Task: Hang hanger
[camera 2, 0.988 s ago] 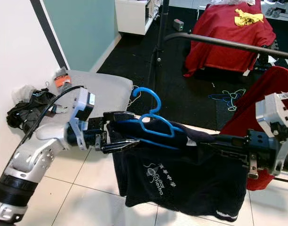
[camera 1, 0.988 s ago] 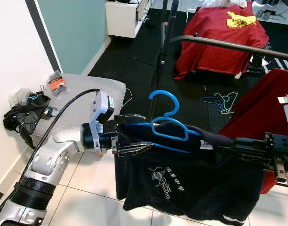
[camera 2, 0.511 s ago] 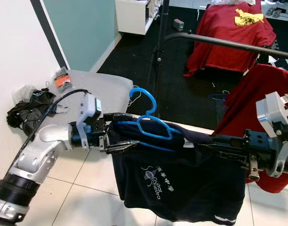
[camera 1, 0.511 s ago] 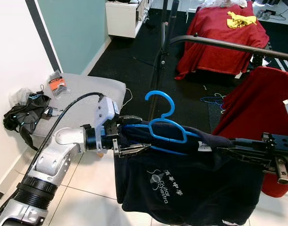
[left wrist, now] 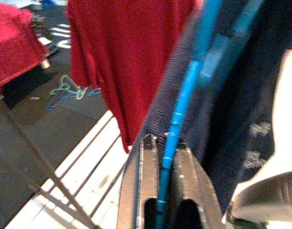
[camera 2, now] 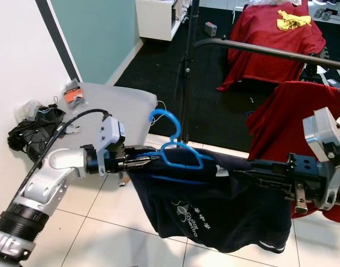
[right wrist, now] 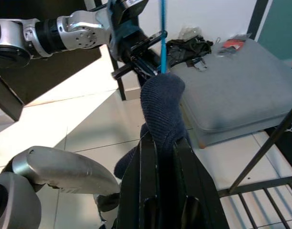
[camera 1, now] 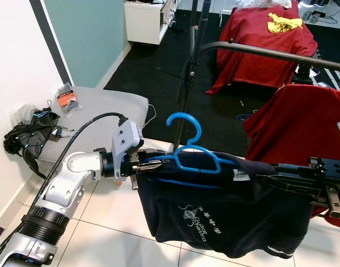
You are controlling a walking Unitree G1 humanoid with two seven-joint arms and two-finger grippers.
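A blue plastic hanger (camera 1: 193,159) carries a dark navy shirt (camera 1: 225,211) with white print, held level between my two arms over the tiled floor. My left gripper (camera 1: 145,166) is shut on the hanger's left end; the left wrist view shows the blue bar (left wrist: 173,133) pinched between the fingers (left wrist: 147,186). My right gripper (camera 1: 268,178) is shut on the shirt's right shoulder, with navy cloth (right wrist: 162,109) bunched between its fingers (right wrist: 148,191). The hanger's hook (camera 1: 184,118) stands upright, below and in front of the dark rack rail (camera 1: 259,52).
A red garment (camera 1: 295,122) hangs on the rail at the right. Behind it stands something covered in red cloth (camera 1: 264,39). A grey cushion seat (camera 1: 98,105) and a black bag (camera 1: 28,136) lie at the left by the wall. Loose hangers (camera 1: 245,117) lie on the dark carpet.
My left gripper's fingers were spread around the shirt's shoulder and have closed onto the hanger's end. The hanger has shifted slightly left. The right gripper keeps its hold.
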